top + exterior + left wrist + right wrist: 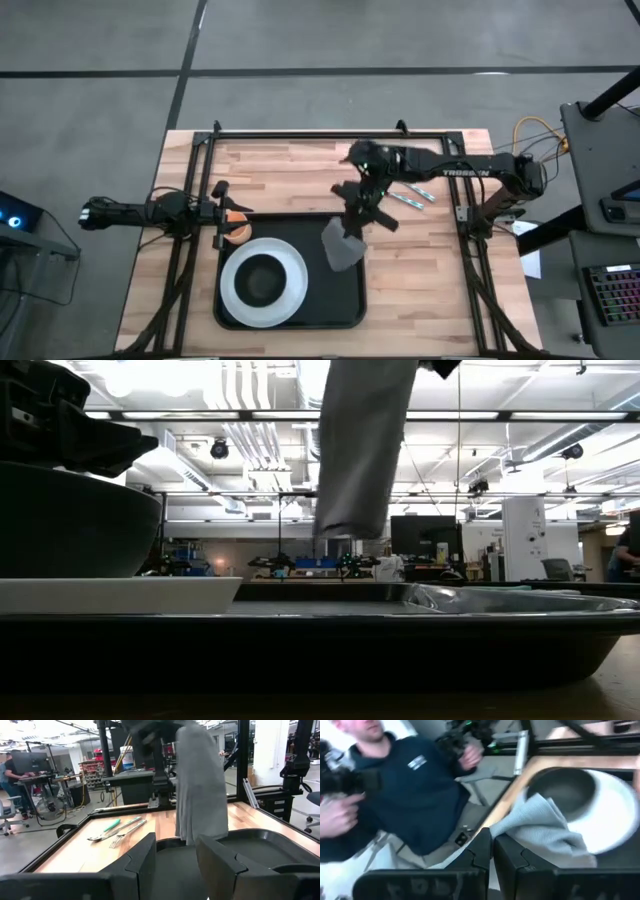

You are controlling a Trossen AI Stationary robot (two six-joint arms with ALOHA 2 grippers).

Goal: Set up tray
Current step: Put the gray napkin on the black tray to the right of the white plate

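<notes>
High view: right gripper (352,222) pinching grey cloth (342,246), dangling above black tray (352,300) at lower centre.

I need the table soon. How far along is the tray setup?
Done: the white plate with the dark bowl sits on the tray. In hand: the right gripper has its jaws shut on the grey cloth, dangling over the tray. Left: the cutlery lies on the table. The left gripper waits beside the tray.
</notes>
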